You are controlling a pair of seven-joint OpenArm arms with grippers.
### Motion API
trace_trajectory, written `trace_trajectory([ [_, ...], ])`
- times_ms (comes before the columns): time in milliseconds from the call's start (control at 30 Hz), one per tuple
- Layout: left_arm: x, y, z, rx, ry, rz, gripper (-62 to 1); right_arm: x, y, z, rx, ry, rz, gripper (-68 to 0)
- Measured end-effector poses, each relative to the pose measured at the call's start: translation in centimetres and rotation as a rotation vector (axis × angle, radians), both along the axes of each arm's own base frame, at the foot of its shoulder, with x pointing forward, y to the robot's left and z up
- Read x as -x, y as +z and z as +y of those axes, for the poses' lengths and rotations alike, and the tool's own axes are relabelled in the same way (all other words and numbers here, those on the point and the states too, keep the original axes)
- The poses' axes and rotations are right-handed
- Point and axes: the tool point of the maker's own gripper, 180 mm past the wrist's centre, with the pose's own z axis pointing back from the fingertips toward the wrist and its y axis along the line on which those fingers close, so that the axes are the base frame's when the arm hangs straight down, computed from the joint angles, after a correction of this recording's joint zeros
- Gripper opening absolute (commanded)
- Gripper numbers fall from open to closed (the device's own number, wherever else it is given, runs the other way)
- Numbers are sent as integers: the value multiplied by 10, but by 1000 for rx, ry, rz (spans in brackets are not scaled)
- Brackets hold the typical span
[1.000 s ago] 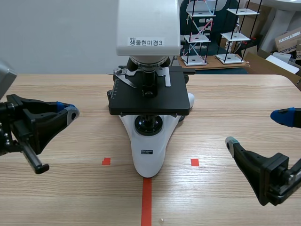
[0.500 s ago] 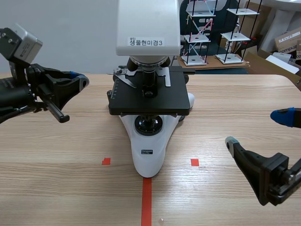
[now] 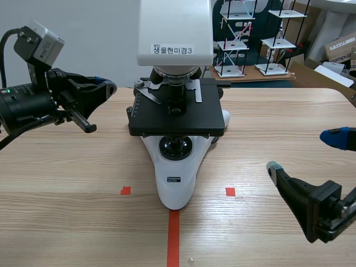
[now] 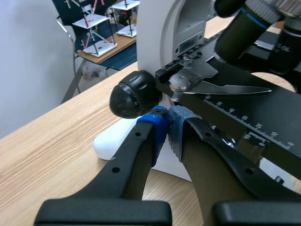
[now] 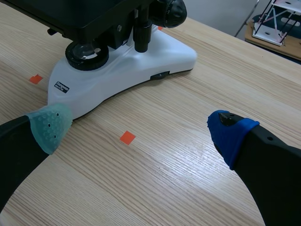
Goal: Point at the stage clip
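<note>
With left gripper (image 4: 168,117) pinched fully closed, ease tip forward toward stage clip (image 4: 221,88) just ahead, apparently not touching yet; steer clear of focus knob (image 4: 133,93) beside the tip.

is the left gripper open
No, the left gripper has its pads pressed together, with nothing between them.

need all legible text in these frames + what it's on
"생물현미경3": white label on the microscope head.
"compu", cut off at the picture's edge: cardboard box behind the table.
Black badge on the microscope base: too small to read.
Stage ruler figures: blurred, unreadable.
</note>
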Motion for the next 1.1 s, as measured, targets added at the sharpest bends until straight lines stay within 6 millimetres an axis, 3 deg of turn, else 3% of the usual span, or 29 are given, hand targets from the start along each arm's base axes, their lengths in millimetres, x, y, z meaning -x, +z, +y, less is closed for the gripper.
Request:
trace_trajectory([
  [1100,2,1,-2,5,-15,0,-568,0,0,0,0,0,0,-37],
])
